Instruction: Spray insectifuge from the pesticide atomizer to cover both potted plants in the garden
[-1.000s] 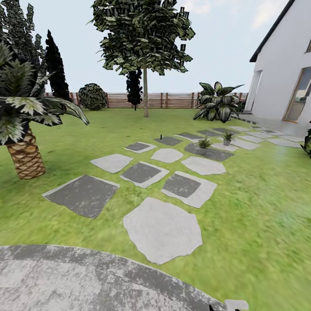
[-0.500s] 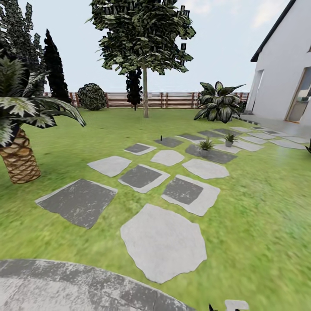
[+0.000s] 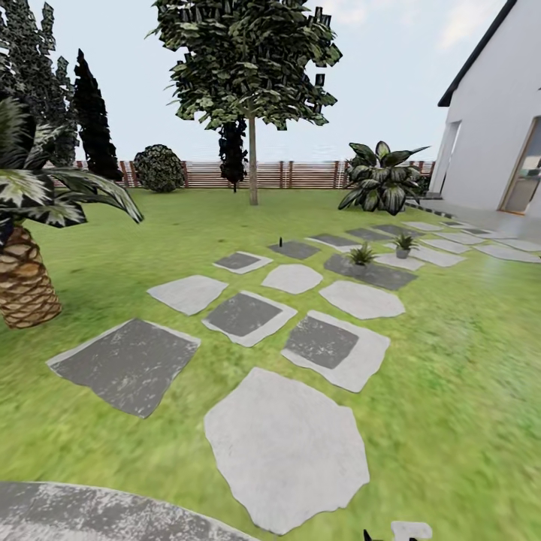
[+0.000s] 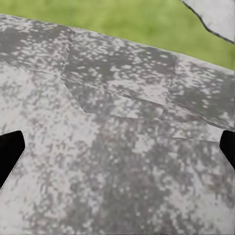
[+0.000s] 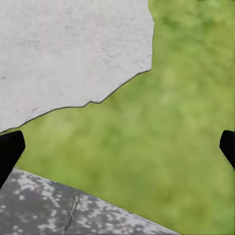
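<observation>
I've rolled forward across the garden (image 3: 451,361), so the whole view has shifted. The near stepping stones (image 3: 285,447) sit lower in view. The palm (image 3: 26,255) has slid further left.

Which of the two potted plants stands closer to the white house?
The right-hand potted plant, on a pale stone; the other potted plant sits left of it on a dark slab.

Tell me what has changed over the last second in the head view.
The whole view has shifted: the robot is rolling forward along the stepping stones, so the mottled paving at the bottom shrinks and the palm tree slides left. The pesticide atomizer and both potted plants stay put on their far stones. Nothing was grasped or released.
</observation>
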`<state>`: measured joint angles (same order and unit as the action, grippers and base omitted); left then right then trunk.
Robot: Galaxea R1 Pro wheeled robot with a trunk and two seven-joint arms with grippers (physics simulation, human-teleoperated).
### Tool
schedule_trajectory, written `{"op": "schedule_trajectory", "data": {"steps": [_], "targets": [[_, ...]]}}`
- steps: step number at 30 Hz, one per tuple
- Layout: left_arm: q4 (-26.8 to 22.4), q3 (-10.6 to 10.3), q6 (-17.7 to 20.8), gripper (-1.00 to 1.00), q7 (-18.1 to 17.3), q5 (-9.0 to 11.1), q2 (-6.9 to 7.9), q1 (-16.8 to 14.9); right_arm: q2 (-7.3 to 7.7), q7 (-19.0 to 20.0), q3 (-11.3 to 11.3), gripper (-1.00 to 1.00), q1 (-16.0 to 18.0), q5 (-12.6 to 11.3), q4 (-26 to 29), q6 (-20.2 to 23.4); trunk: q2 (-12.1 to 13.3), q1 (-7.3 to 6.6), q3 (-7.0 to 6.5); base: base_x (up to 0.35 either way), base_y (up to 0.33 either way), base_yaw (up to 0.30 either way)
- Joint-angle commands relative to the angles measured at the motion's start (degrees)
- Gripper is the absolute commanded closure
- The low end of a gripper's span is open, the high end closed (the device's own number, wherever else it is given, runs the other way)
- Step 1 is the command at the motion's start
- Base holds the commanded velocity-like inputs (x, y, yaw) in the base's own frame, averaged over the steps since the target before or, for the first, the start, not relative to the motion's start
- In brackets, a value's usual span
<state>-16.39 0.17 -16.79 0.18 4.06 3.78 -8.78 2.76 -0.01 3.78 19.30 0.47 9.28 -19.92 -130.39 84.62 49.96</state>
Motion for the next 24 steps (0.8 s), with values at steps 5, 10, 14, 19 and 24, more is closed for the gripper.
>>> {"op": "schedule_trajectory", "data": {"steps": [5,10,14,19,24], "targets": [[0.04,-0.08,-0.17,-1.0,0.0,0.42,0.0,-0.03,-0.03,0.1,0.35,-1.0,0.04,0.06,-0.05,-0.21,-0.02,0.02,0.06,0.307,0.0,0.0],[0.04,-0.08,-0.17,-1.0,0.0,0.42,0.0,-0.04,-0.03,0.1,0.35,-1.0,0.04,0.06,-0.05,-0.21,-0.02,0.02,0.06,0.307,0.0,0.0],[0.04,-0.08,-0.17,-1.0,0.0,0.42,0.0,-0.04,-0.04,0.1,0.35,-1.0,0.04,0.06,-0.05,-0.21,-0.02,0.02,0.06,0.307,0.0,0.0],[0.04,-0.08,-0.17,-1.0,0.0,0.42,0.0,-0.05,-0.04,0.1,0.35,-1.0,0.04,0.06,-0.05,-0.21,-0.02,0.02,0.06,0.307,0.0,0.0],[0.04,-0.08,-0.17,-1.0,0.0,0.42,0.0,-0.03,-0.04,0.1,0.35,-1.0,0.04,0.06,-0.05,-0.21,-0.02,0.02,0.06,0.307,0.0,0.0]]}}
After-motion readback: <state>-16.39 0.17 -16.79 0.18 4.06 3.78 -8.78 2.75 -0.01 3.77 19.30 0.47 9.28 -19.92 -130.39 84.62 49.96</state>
